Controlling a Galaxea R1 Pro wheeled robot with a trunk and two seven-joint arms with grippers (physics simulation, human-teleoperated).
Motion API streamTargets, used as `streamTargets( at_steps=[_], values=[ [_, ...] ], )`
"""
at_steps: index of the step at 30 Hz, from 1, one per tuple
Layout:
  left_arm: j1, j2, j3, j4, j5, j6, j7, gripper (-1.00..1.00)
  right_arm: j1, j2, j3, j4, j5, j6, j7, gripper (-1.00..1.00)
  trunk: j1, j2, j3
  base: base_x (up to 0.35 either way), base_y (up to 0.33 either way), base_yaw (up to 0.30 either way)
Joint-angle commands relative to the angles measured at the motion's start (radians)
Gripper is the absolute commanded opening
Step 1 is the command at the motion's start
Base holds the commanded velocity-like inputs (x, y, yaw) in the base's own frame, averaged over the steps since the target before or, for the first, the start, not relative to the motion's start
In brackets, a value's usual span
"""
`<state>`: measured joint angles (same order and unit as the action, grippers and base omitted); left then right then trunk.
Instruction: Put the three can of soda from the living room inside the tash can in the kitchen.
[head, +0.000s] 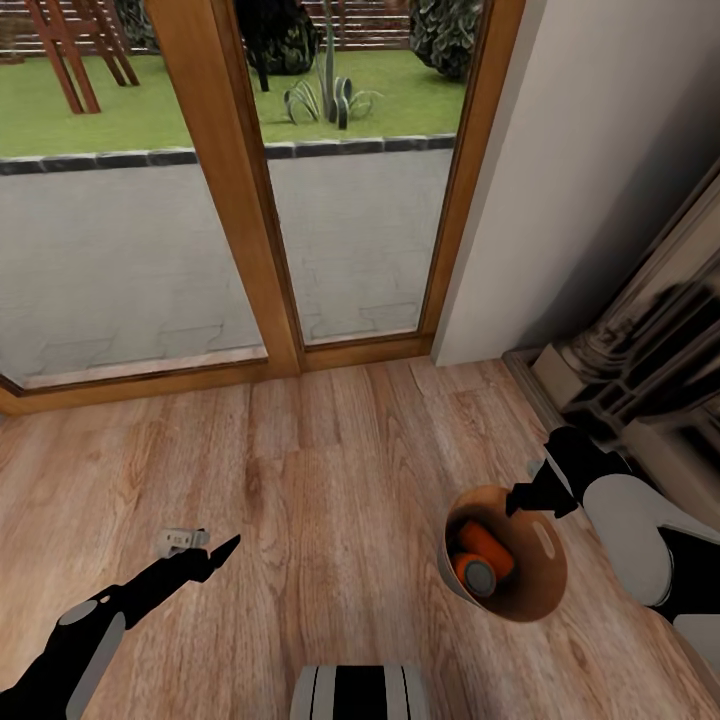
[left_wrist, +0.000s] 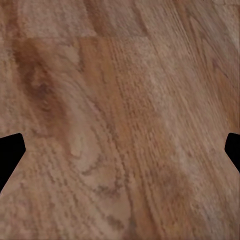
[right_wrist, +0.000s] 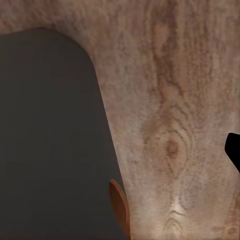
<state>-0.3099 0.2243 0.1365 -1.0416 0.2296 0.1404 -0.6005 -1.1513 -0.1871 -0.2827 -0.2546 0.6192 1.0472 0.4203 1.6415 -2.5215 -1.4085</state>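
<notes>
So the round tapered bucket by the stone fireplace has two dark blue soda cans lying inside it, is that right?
Not quite. The head view shows the round tapered bucket by the stone fireplace holding two bright orange cans, not dark blue ones. They do lie inside it, against its tan-brown wall.

floor (head: 330, 480): grained wood, matt | tash can (head: 535, 590): smooth wood-toned inside | door frame (head: 225, 180): wood

No text, label, brand, number or sign can be read anywhere: the orange soda cans (head: 483, 556) in the trash can (head: 540, 590) show plain sides, and the wood floor (head: 330, 480) and glass doors (head: 350, 220) bear no markings
</notes>
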Motion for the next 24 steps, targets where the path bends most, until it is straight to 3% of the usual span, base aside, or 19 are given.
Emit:
streamTargets(
  at_steps=[1, 6, 18, 24],
  values=[
    [0.0, -0.002, 0.0, 0.0, 0.0, 0.0, 0.007, 1.0, 0.0, 0.0, 0.0, 0.0, 0.0, 0.0, 0.0, 1.0, 0.0, 0.0, 0.0, 0.0, 0.0, 0.0],
    [0.0, -0.02, 0.0, -0.001, 0.002, 0.002, 0.055, 1.0, 0.001, -0.001, 0.001, 0.0, 0.0, 0.0, 0.0, 1.0, 0.0, 0.0, 0.0, 0.0, 0.0, 0.0],
    [0.0, -0.025, 0.001, -0.002, 0.002, 0.01, 0.067, 1.0, 0.001, 0.0, 0.0, 0.0, 0.001, 0.0, 0.0, 1.0, 0.0, 0.0, 0.0, 0.0, 0.0, 0.0],
    [0.0, -0.025, 0.001, -0.002, 0.001, 0.016, 0.066, 1.0, 0.001, -0.001, 0.002, 0.0, 0.001, 0.0, 0.0, 1.0, -0.003, 0.001, 0.023, 0.0, 0.0, 0.0]
  ],
)
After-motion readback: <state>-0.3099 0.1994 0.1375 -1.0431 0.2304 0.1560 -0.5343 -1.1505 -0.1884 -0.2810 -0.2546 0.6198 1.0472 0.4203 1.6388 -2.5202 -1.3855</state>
